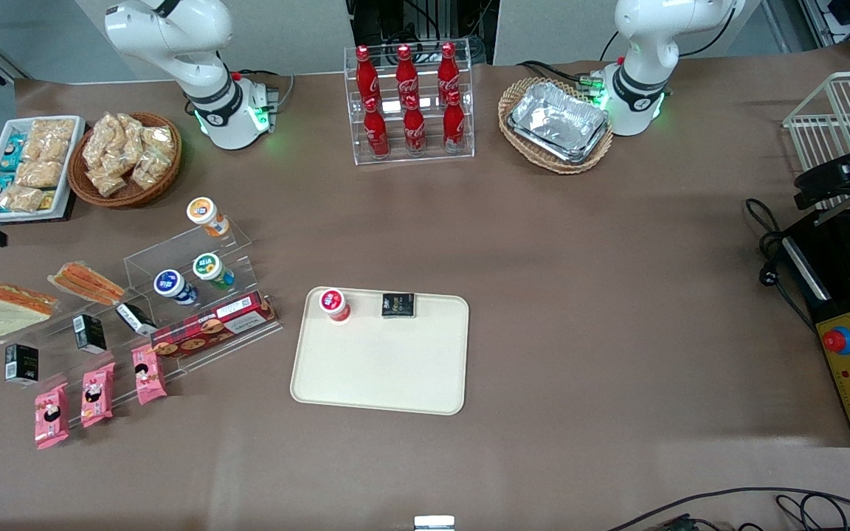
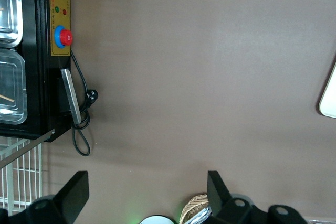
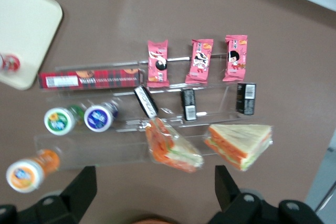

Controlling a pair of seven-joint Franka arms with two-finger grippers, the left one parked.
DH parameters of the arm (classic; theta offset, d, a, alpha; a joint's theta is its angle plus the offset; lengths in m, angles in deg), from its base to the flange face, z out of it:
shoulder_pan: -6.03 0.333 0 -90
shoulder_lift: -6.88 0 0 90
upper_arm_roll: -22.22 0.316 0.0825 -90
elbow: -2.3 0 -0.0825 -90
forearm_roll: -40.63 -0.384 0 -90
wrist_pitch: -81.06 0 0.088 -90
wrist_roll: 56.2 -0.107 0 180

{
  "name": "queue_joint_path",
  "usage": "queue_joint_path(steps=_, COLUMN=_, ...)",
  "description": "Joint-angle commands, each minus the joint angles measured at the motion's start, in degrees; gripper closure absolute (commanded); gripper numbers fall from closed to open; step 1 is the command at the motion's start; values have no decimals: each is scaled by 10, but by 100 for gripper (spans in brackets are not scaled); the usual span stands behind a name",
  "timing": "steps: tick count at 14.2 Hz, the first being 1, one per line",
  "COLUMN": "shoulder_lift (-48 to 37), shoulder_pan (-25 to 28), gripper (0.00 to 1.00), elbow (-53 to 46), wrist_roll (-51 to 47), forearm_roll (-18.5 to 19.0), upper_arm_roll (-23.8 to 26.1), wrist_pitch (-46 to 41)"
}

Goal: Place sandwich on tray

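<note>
Brown matte table (image 1: 543, 295) with faint creases. Pale wall panels and dark cabling stand at its farthest edge from the front camera. Toward the working arm's end is a clear acrylic stepped stand (image 1: 196, 295) with snacks; toward the parked arm's end, a black control box (image 1: 849, 369) and a white wire rack (image 1: 838, 122).

The sandwich (image 1: 8, 310) (image 3: 240, 142) lies at the working arm's end of the table, on the stand. It is not on the tray (image 1: 381, 369) (image 3: 26, 30), which is well apart near mid-table. It is a clear-wrapped triangular wedge with a broad pale bread face and an orange-red filling strip along one edge.

A second wrapped wedge (image 1: 85, 284) (image 3: 170, 145), mostly orange filling, sits near it. The tray is cream, flat, low-rimmed, with rounded corners. It holds a red-lidded cup (image 1: 334, 304) and a black packet (image 1: 398, 304) along its farther edge.

The gripper (image 3: 153, 177) hangs above the stand and the two wedges, fingers (image 3: 79, 192) spread wide, holding nothing.
</note>
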Motion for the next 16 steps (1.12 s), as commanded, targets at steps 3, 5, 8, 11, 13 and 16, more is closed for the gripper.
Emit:
queue_joint_path(steps=3, shoulder_lift=7, shoulder_pan=0, gripper=0, elbow=-10, wrist_roll=233, forearm_roll=-4, upper_arm_roll=-66, wrist_pitch=1)
queue_joint_path(steps=5, shoulder_lift=11, shoulder_pan=0, gripper=0, elbow=-7, wrist_roll=315, forearm_roll=-22, upper_arm_roll=-89, wrist_pitch=12)
queue_joint_path(steps=8, shoulder_lift=27, shoulder_pan=0, gripper=0, elbow=-2, wrist_roll=436, forearm_roll=-37, upper_arm_roll=-112, wrist_pitch=38)
queue_joint_path(steps=11, shoulder_lift=45, shoulder_pan=0, gripper=0, elbow=-2, wrist_roll=529, forearm_roll=-35, upper_arm_roll=-114, wrist_pitch=70)
queue_joint_path(steps=13, shoulder_lift=63, shoulder_pan=0, gripper=0, elbow=-2, wrist_roll=625, forearm_roll=-37, upper_arm_roll=-114, wrist_pitch=103)
queue_joint_path(steps=16, shoulder_lift=88, shoulder_pan=-12, gripper=0, elbow=-1, wrist_roll=731, forearm_roll=-55, upper_arm_roll=-115, wrist_pitch=124)
